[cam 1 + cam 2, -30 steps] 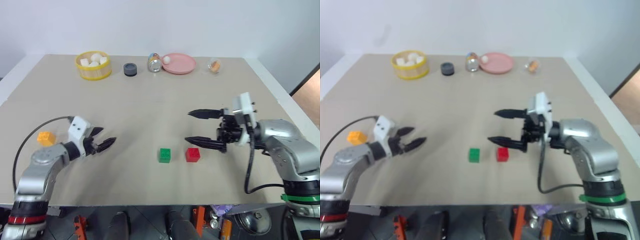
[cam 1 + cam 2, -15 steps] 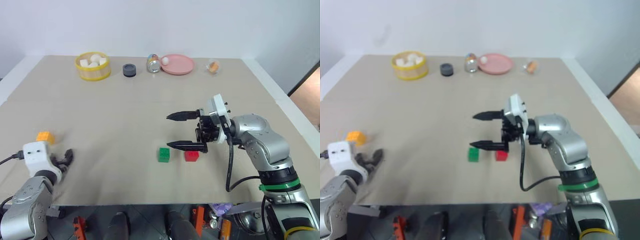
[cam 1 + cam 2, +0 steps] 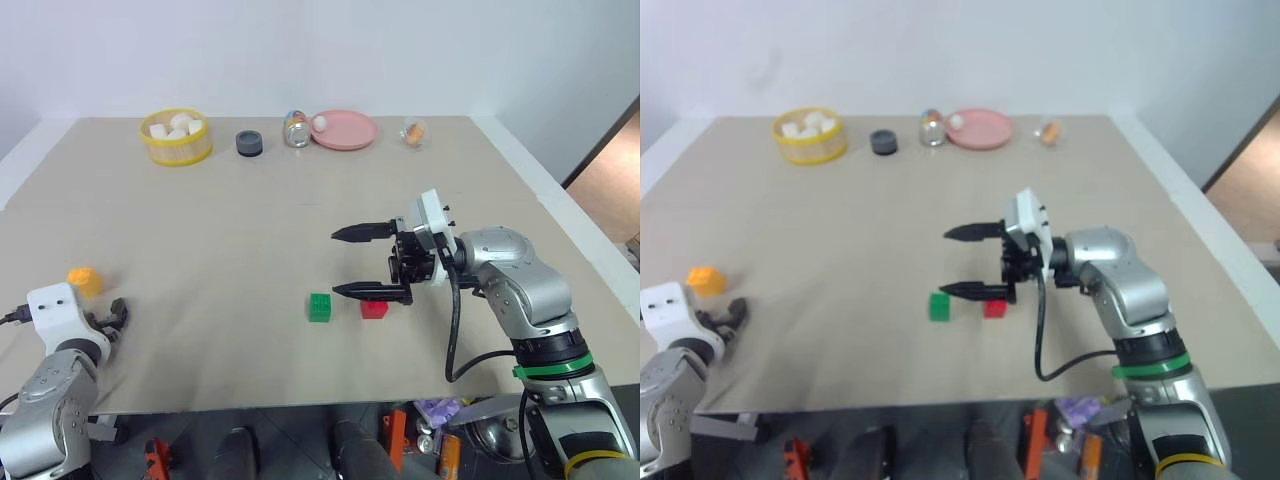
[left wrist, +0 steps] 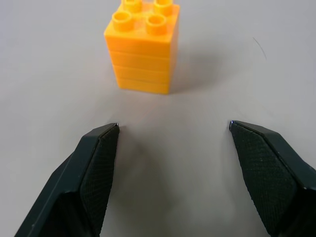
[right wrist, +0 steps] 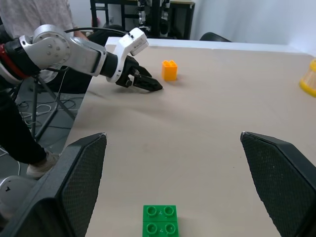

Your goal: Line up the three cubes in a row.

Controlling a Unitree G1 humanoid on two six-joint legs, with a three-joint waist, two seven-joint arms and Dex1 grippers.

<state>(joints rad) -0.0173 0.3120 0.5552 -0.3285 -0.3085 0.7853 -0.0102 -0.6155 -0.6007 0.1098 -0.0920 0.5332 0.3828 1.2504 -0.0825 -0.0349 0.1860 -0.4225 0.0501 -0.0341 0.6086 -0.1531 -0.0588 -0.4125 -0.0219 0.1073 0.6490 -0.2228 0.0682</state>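
My left gripper [image 4: 173, 129] is spread apart at the lower left of the head view, just short of the orange-yellow cube [image 4: 142, 46]. My right gripper [image 3: 345, 262] gapes wide at centre frame, its lower finger just above the red cube [image 3: 374, 309]; the green cube [image 3: 319, 307] sits just left of it.

Red cube [image 3: 375, 309] partly hidden behind lower finger of right gripper [image 3: 342, 262]; left gripper [image 3: 115, 312] mostly covered by own white wrist housing [image 3: 55, 309], only dark fingertips peeking out; small items at table's far edge, beside pink plate [image 3: 344, 130], too small to identify; white lumps in yellow basket [image 3: 176, 146] too small to tell apart
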